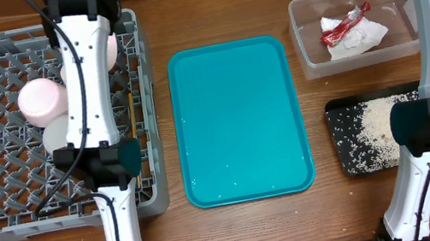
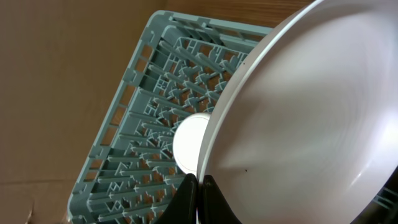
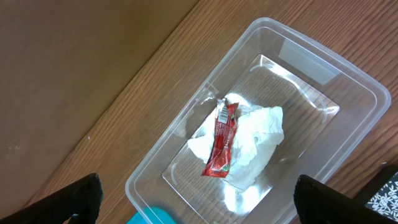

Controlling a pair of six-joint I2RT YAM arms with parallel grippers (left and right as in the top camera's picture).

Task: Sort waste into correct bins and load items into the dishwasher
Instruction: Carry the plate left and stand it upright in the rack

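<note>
Ahead of our left gripper (image 2: 200,186) the plate (image 2: 311,112) stands over the rack (image 2: 143,124) beside a cup (image 2: 189,140), and below our right gripper (image 3: 202,199) the wrapper (image 3: 222,140) lies on the napkin (image 3: 261,134) in the tub (image 3: 348,81).

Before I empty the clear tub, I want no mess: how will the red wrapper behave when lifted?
The red wrapper looks thin and creased, so probably floppy and light. Its glossy surface may slip. It lies on the crumpled napkin, which might lift along.

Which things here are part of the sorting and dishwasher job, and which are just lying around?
Job: plate, pale bowl, dish rack, clear tub, napkin, red wrapper, black tray, rice crumbs.
Lying about: teal serving tray.
</note>
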